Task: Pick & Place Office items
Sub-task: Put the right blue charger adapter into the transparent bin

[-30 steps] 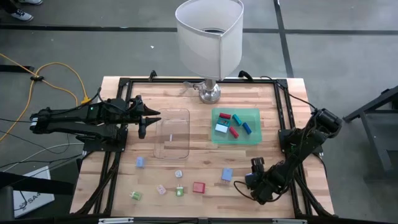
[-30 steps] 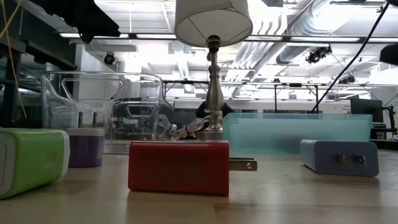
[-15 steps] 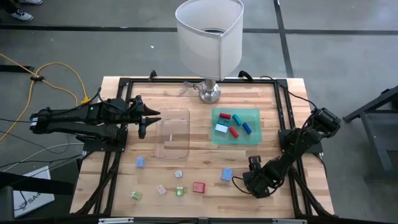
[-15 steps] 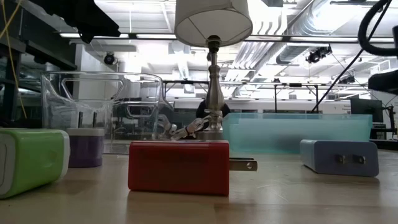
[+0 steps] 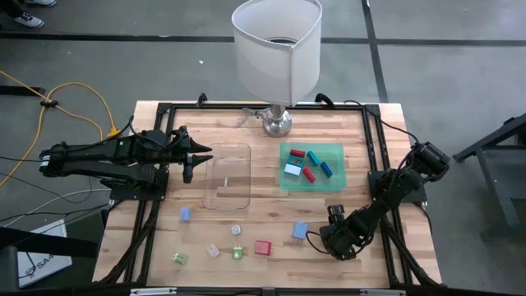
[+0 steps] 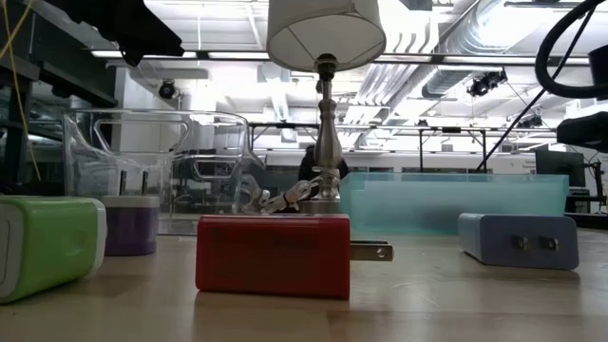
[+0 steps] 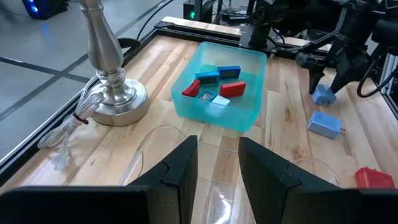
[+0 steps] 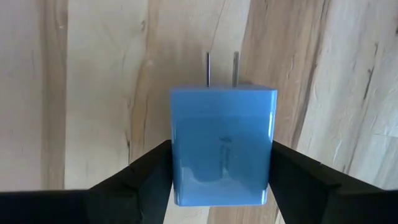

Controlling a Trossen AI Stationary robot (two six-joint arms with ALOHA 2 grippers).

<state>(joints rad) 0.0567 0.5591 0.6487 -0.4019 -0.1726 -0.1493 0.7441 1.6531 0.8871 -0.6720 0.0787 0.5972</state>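
My right gripper point(image 5: 319, 240) points down near the table's front right and is shut on a blue block with two plug prongs point(image 8: 222, 155). A pale blue block point(image 5: 300, 231) lies on the table just left of it. More office items lie along the near edge: a red block point(image 5: 263, 247), a green one point(image 5: 178, 257) and a pink one point(image 5: 213, 250). Several red and blue pieces lie in the green tray point(image 5: 337, 182). My left gripper point(image 7: 217, 168) hangs open and empty over the clear tray's point(image 5: 228, 177) left rim. My right gripper pinches the blue block by two opposite sides point(image 8: 177, 168) between its two fingers, coming from above and pointing down. The prongs point(image 8: 221, 67) stick out level beyond the fingers. I cannot tell whether the block rests on the table or hangs just above it.
A lamp with a white shade point(image 5: 277, 49) stands on a metal base point(image 5: 276, 123) at the far middle, its cord beside it. A black frame point(image 5: 374, 164) runs along the table's edges. Bare wood lies between the two trays and the near row of pieces.
My right gripper has sunk a little, keeping the blue block between its fingers.
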